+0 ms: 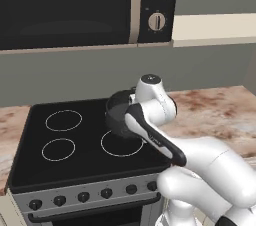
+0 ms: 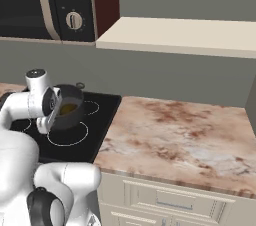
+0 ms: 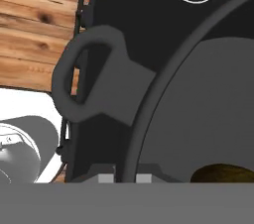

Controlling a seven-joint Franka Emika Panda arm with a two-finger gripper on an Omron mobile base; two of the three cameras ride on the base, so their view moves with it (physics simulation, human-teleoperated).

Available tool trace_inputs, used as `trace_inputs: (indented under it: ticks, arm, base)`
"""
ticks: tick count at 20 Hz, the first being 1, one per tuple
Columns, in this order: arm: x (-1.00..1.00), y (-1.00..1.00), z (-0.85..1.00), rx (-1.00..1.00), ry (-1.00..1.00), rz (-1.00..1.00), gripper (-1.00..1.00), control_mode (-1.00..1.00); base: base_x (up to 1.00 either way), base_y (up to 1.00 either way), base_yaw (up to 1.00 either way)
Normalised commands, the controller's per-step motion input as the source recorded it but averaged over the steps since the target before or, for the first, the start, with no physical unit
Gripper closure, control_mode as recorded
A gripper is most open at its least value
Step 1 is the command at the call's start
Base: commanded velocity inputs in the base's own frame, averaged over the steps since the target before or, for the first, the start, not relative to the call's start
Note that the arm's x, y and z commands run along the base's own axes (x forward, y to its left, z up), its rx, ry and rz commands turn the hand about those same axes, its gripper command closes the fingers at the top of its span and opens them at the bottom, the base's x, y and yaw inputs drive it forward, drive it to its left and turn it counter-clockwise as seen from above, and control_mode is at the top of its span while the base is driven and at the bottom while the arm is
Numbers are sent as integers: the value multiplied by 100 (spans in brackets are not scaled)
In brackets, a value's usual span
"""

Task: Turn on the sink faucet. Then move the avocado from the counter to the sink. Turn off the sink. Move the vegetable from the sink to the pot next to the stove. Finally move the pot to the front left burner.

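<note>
The gripper (image 3: 122, 178) is closed on the rim of the pot (image 2: 67, 112), its two fingertips (image 3: 105, 178) pressed against the thin metal edge, right beside one loop handle (image 3: 82, 82) of the pot. The pot is small, round and dark grey. It is held above the stove (image 1: 30, 140), over the right half of the black glass; its rim looks slightly tilted in the right base view. Below it lies the front right burner ring (image 1: 120, 150). The two left burner rings (image 1: 58, 149) are well apart from the pot, toward the left edge of the cooktop. Inside the pot lies the avocado (image 3: 223, 173), a dark brownish-olive fruit, resting on the bottom near the wall. The marbled counter (image 2: 180, 135) starts at the right edge of the stove. A microwave (image 1: 70, 7) hangs above the stove.
</note>
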Motion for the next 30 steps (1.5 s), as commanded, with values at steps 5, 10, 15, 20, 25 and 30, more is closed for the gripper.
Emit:
trace_inputs:
  ticks: [5, 10, 15, 20, 25, 30]
  arm:
    - [-12, 100, 7, -4, 11, 40, 100, -100]
    - [-5, 100, 5, -8, 10, 38, 100, -100]
    - [0, 98, -2, -15, 6, 28, 100, -100]
    - [2, 50, -22, -13, 1, 10, 100, -100]
    - [0, 10, -20, -4, 0, 5, 100, -100]
    - [14, 25, -28, -1, 0, 5, 100, -100]
  base:
    - [0, 0, 0]
    - [0, 0, 0]
    - [0, 0, 0]
    - [0, 0, 0]
    - [0, 0, 0]
    - [0, 0, 0]
